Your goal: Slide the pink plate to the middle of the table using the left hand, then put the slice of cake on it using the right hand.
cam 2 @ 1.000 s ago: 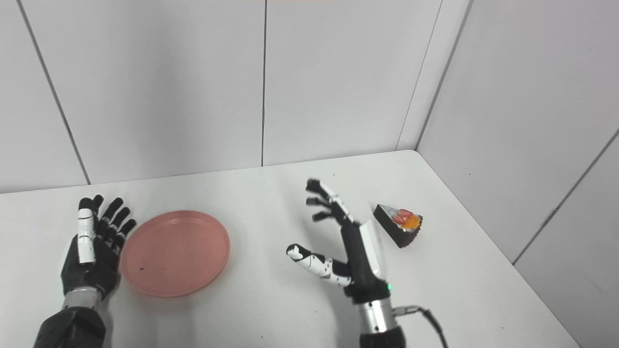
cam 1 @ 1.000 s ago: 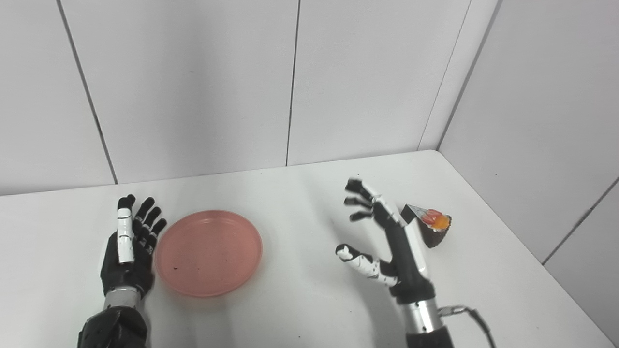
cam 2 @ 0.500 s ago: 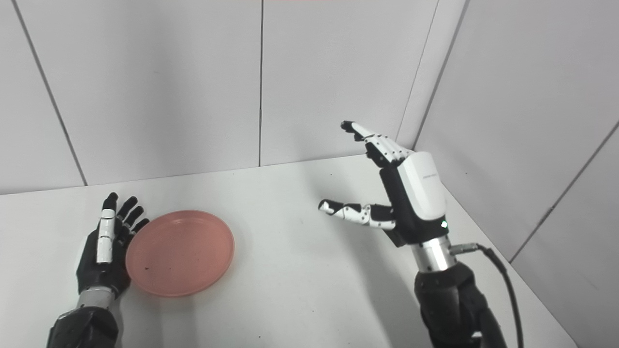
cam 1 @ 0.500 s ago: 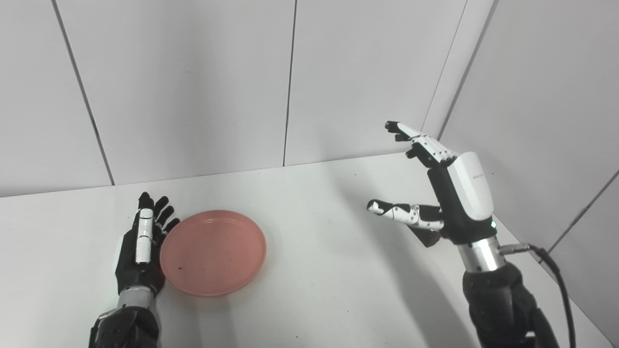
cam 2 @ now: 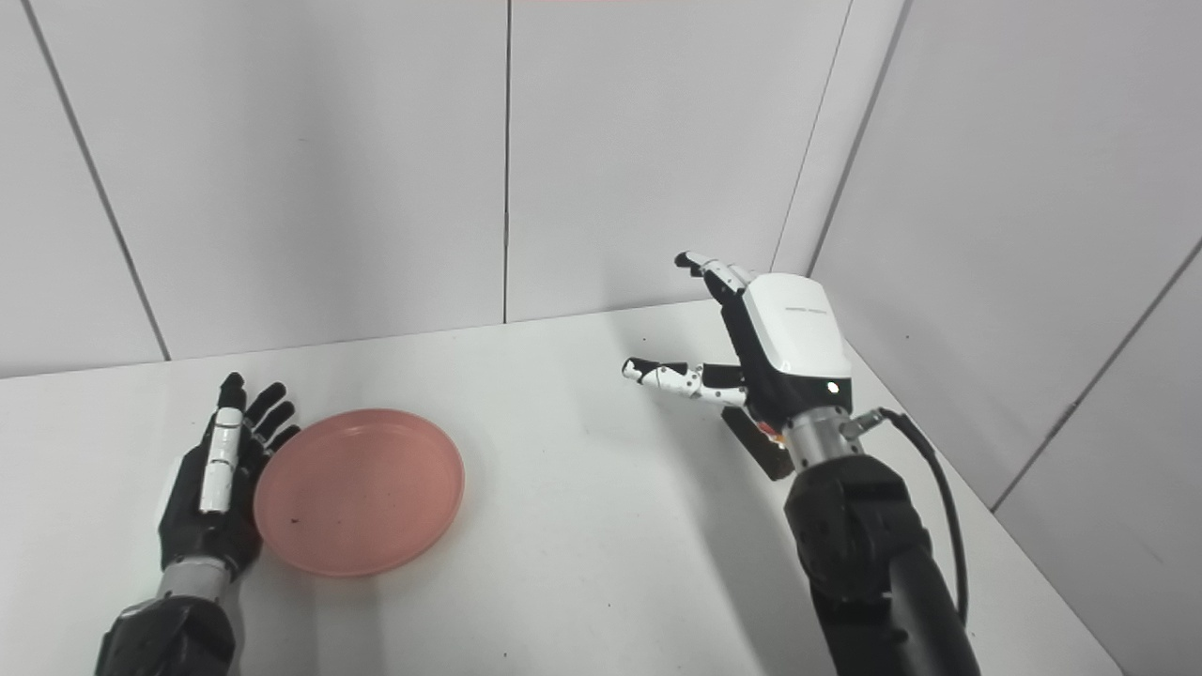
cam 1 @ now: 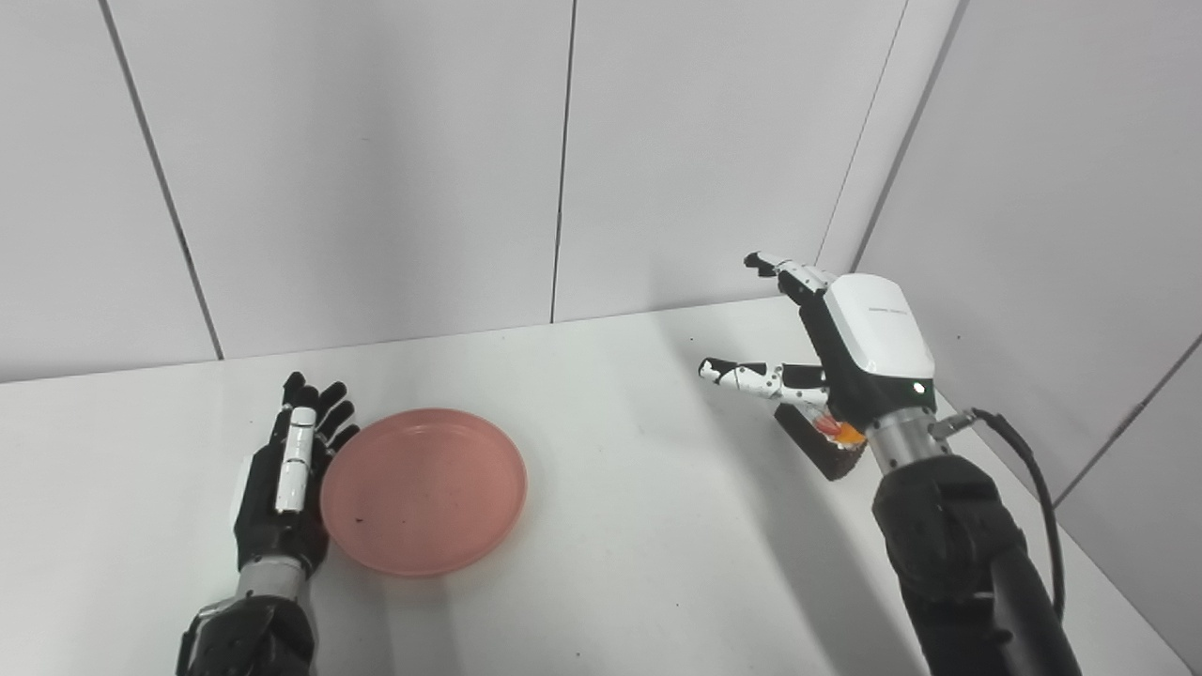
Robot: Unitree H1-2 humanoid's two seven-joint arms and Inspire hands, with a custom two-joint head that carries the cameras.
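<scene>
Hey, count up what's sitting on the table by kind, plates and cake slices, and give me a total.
Pink plate: 1
Slice of cake: 1, partly hidden behind the right hand
Total: 2

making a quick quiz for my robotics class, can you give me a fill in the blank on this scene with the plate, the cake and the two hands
1. The left hand lies open against the ___ edge of the pink plate.
2. The slice of cake sits on the table, not on the ___.
3. The right hand is raised above the cake with its fingers ___.
4. The plate holds ___ cake.

Missing words: left; plate; apart; no
</scene>
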